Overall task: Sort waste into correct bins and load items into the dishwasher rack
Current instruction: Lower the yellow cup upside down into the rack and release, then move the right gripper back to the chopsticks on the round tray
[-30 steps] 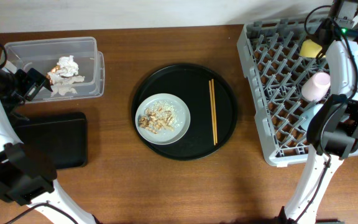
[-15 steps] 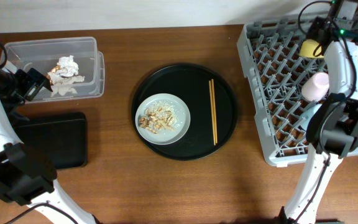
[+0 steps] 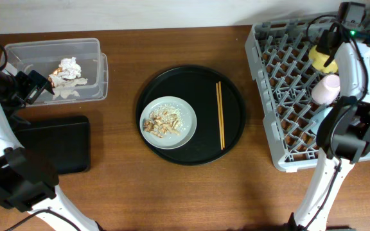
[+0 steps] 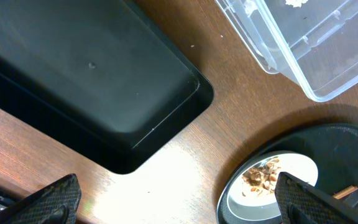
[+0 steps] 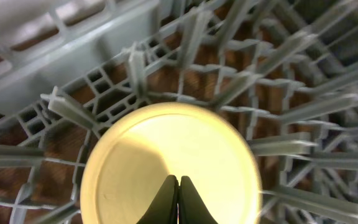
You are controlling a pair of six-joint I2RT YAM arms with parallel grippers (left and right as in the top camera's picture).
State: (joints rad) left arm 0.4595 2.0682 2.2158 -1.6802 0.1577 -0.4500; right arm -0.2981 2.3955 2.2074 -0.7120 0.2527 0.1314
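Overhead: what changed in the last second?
The right arm's wrist swung slightly left over the far corner of the dishwasher rack. The yellow bowl under it shifted a little nearer and looks more tipped. The right gripper is shut, with the bowl beyond its tips. The left arm, plate, chopsticks, pink cup and clear tub are unchanged.

Grey lattice rack, yellow bowl, pink cup.
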